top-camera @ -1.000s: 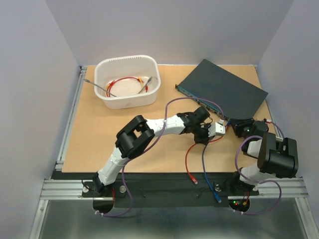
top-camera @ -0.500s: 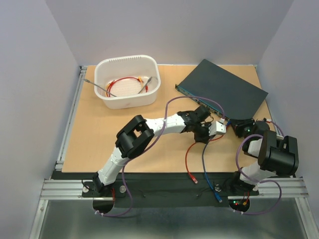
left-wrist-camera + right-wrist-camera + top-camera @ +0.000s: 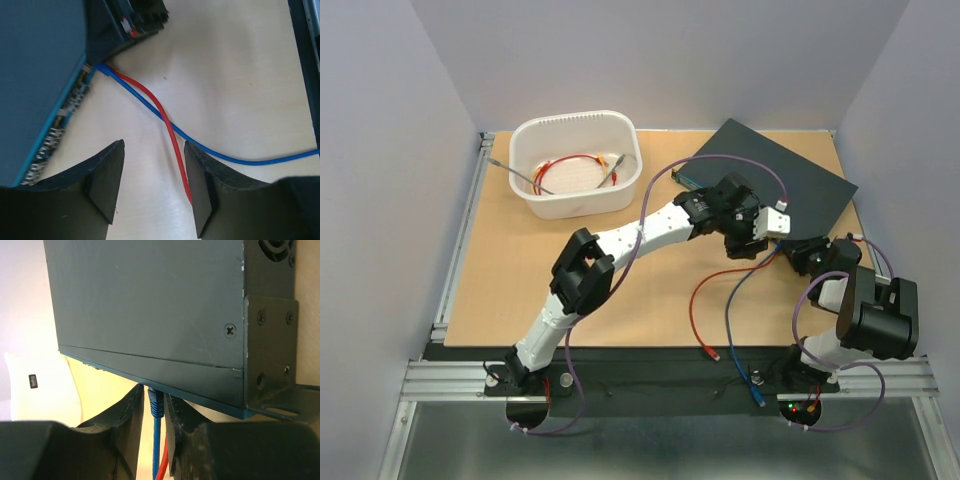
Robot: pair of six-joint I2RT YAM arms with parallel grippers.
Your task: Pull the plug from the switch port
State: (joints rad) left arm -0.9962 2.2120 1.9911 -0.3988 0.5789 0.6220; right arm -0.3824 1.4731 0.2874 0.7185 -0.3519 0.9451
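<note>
The switch (image 3: 780, 180) is a flat dark blue-grey box lying at the back right of the table; it also appears in the wrist views (image 3: 40, 75) (image 3: 150, 305). A blue plug (image 3: 156, 402) (image 3: 102, 67) sits in a port on the switch's thin front edge. My right gripper (image 3: 156, 407) (image 3: 802, 256) is part open around that plug just below the port. My left gripper (image 3: 154, 150) (image 3: 748, 243) hovers open over the table beside the switch, holding nothing. A red cable (image 3: 167, 127) runs past its right finger (image 3: 200, 185). The blue cable (image 3: 730, 320) trails to the table's near edge.
A white tub (image 3: 575, 118) at the back left holds a red cable and metal tools. Loose ends of the red cable (image 3: 713, 352) and blue cable (image 3: 757, 395) lie at the front edge. Walls close in the table on three sides.
My left gripper has opened and moved back and right toward the switch. The red cable has shifted on the table. The right gripper has stayed at the switch's edge.
</note>
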